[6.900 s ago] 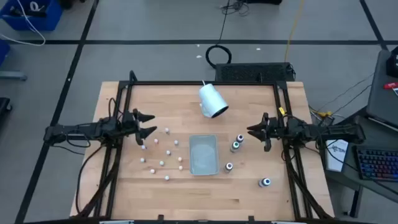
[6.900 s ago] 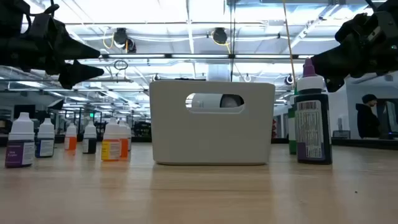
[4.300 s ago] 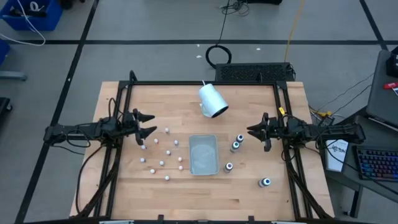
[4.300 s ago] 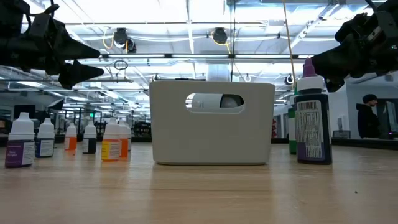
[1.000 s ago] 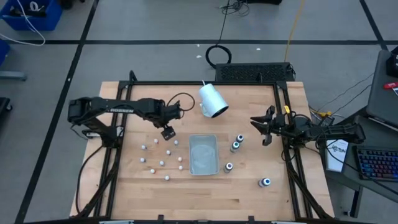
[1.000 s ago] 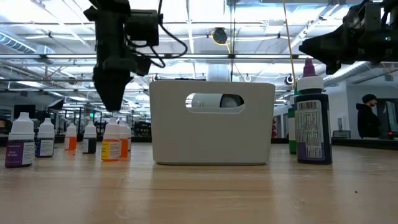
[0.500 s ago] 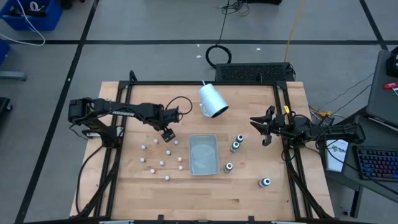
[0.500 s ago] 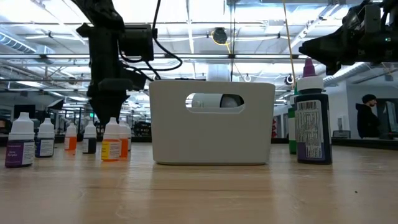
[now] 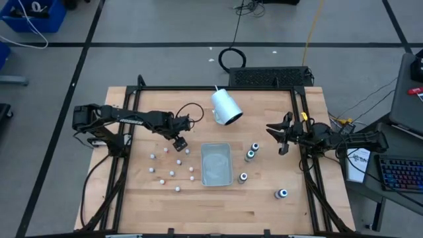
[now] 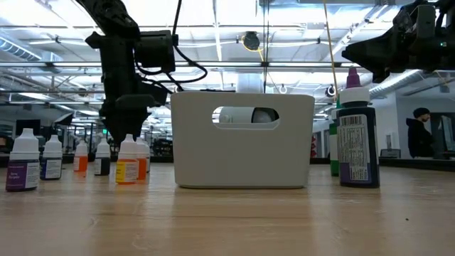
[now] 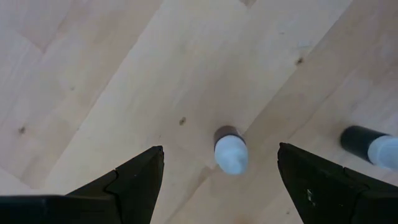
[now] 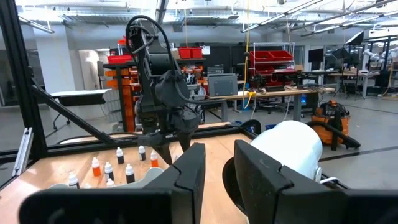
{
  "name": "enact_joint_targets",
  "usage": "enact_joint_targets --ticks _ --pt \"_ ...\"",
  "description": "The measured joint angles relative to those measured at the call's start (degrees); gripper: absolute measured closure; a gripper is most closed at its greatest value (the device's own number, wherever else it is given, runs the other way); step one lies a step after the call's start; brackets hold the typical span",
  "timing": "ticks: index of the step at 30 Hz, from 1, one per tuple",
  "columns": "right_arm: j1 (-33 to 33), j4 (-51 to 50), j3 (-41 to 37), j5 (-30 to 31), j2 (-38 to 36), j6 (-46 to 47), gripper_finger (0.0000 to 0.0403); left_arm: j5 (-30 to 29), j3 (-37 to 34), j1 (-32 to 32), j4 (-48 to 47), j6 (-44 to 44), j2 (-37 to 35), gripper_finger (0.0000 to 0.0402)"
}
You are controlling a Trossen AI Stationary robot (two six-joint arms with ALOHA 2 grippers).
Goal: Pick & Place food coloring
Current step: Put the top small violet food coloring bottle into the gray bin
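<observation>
The food coloring stands upright on the wooden table. Several tiny whitish bottles (image 9: 173, 168) are left of the clear tray (image 9: 216, 165). Several larger dark bottles (image 9: 250, 155) with pale caps are to its right. My left gripper (image 9: 178, 143) hangs open, pointing down, over the far end of the whitish group. One small white-capped bottle (image 11: 229, 149) stands between and below its spread fingers (image 11: 134, 180), untouched. In the low view the left gripper (image 10: 126, 126) hangs just above the bottle tops (image 10: 128, 146). My right gripper (image 9: 272, 132) waits partly open at the table's right side, above the table.
A white cup (image 9: 226, 108) lies on its side at the far middle of the table. Another small bottle (image 11: 372, 144) stands close beside my left gripper's finger. One dark bottle (image 9: 282, 194) stands alone near the front right. Black frame rails (image 9: 132, 132) run along both sides.
My left gripper has come down toward the small bottles, turning from level to point down, and now hangs just above their tops. It has stayed open. The bottles have not moved.
</observation>
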Motion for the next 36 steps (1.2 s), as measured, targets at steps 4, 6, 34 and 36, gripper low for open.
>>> enact_joint_targets --ticks 4,6,34,36 --pt "0.0 0.0 0.0 0.0 0.0 0.0 0.0325 0.0 0.0 0.0 0.7 0.5 0.4 0.0092" --pt "0.0 0.0 0.0 0.0 0.0 0.0 0.0325 0.0 0.0 0.0 1.0 0.6 1.2 0.0092" --pt "0.0 0.4 0.0 0.0 0.0 0.0 0.0326 -0.1 0.6 0.1 1.3 3.2 2.2 0.0129" --pt "0.0 0.4 0.0 0.0 0.0 0.0 0.0326 0.2 0.6 0.1 1.3 3.2 2.2 0.0148"
